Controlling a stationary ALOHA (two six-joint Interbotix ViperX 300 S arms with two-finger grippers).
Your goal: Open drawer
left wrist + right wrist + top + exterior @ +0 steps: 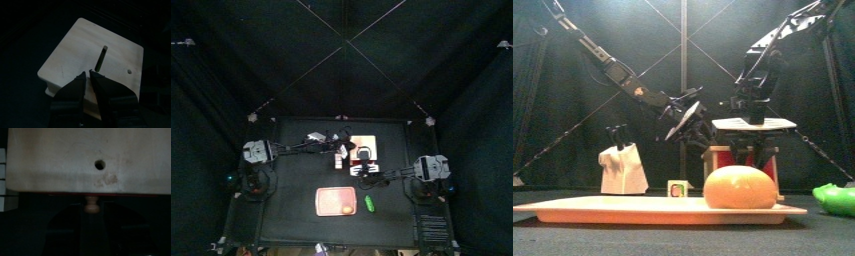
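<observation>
The drawer (pixel 362 147) is a light-tan wooden box unit standing at the table's middle, with a flat top (pixel 755 124). In the left wrist view its top (pixel 80 55) shows a slot and a small hole. My left gripper (pixel 89 75) hovers over that top with its jaws together and nothing between them. In the right wrist view the wooden face (pixel 67 163) with a round hole fills the upper half of the frame, and a small wooden knob (pixel 91 205) juts from its red-lined edge. My right gripper (pixel 93 217) stands open, with the knob between the tips of its dim jaws.
An orange-red flat slab (pixel 335 201) lies near the table's front with an orange ball (pixel 740 186) on it. A green item (pixel 370 204) lies to its right. A white object (pixel 623 168) and a small cube (pixel 679 188) stand left of the drawer.
</observation>
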